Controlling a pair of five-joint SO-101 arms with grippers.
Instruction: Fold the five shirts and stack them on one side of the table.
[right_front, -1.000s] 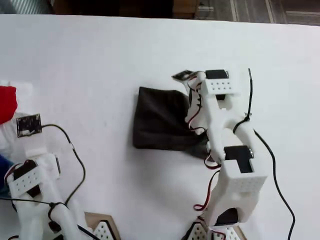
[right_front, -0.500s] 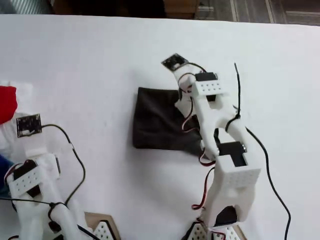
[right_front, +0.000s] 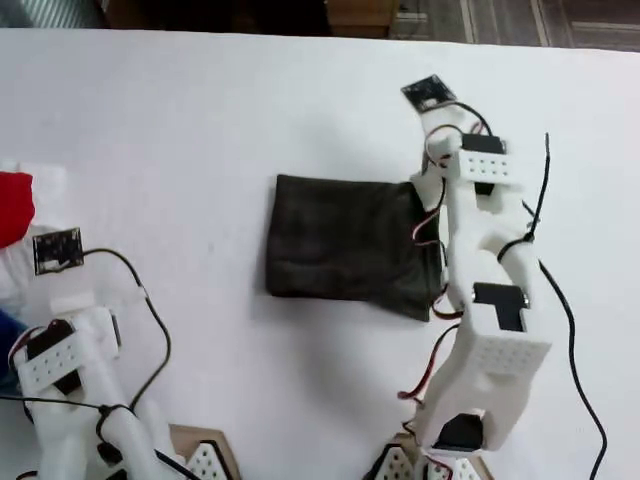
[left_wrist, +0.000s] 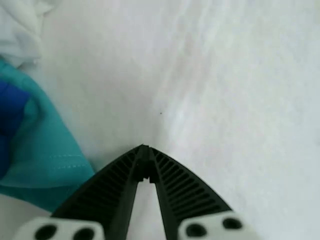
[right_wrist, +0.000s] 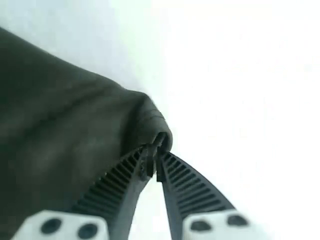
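A black shirt (right_front: 340, 245) lies folded in a rough rectangle at the middle of the white table (right_front: 200, 120). My right gripper (right_wrist: 156, 150) is shut on the shirt's (right_wrist: 60, 135) bunched corner at its far right edge, just above the table. The right arm (right_front: 485, 250) stands along the shirt's right side. My left gripper (left_wrist: 144, 151) is shut with nothing in it, low over bare table beside a teal and blue shirt (left_wrist: 30, 150). The left arm (right_front: 60, 365) sits at the near left.
A red shirt (right_front: 12, 205), white cloth (right_front: 20, 270) and a blue piece (right_front: 5, 345) lie heaped at the table's left edge. White fabric (left_wrist: 22, 20) lies beyond the teal shirt. Black cables (right_front: 150, 310) trail from both arms.
The right arm swung out to the right with the black shirt's corner, drawing that edge out so the shirt lies wider and flatter. The left arm stayed still.
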